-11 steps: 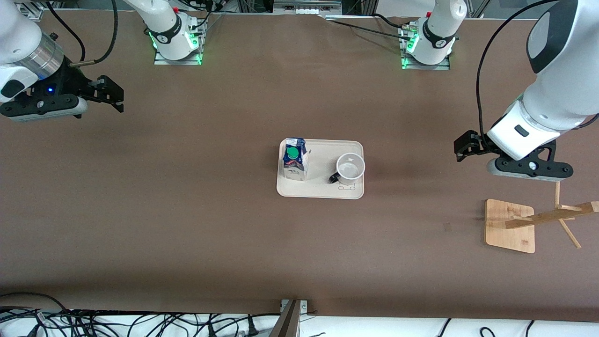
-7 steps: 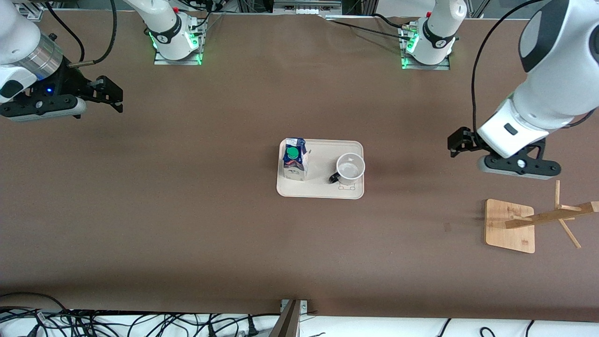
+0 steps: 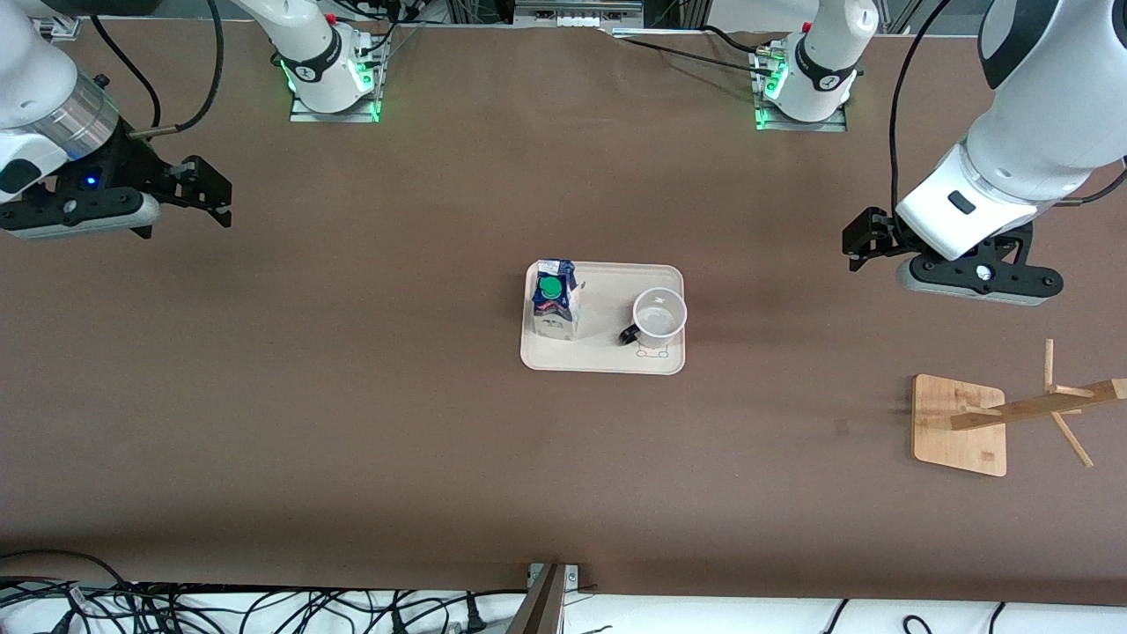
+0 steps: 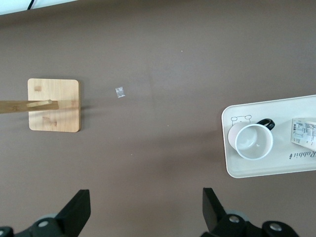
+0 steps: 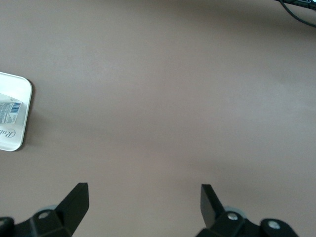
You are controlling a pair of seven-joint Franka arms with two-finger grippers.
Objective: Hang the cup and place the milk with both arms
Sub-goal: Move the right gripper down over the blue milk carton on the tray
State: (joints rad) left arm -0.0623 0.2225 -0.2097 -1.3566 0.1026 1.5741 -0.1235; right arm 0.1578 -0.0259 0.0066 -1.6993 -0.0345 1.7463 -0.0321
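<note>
The cup (image 3: 660, 317), a white mug with a black handle, stands upright on a cream tray (image 3: 607, 359) in the middle of the table. The milk (image 3: 555, 299), a blue and white carton with a green cap, stands on the same tray toward the right arm's end. My left gripper (image 3: 856, 246) is open and empty, in the air over bare table toward the left arm's end. Its wrist view shows the left gripper (image 4: 144, 197), cup (image 4: 254, 142), milk (image 4: 303, 133) and tray (image 4: 276, 170). My right gripper (image 3: 216, 189) is open and empty over bare table; its own view shows the right gripper (image 5: 143, 190) and the milk (image 5: 9, 112).
A wooden mug rack (image 3: 955, 423) with a square base and a pegged post stands at the left arm's end, nearer the front camera than the tray; it also shows in the left wrist view (image 4: 54, 104). A small scrap (image 4: 120, 92) lies beside it. Cables run along the table's edges.
My left gripper has moved away from the mug rack, toward its base's side of the table. My right gripper has shifted only slightly. The cup and milk have not moved.
</note>
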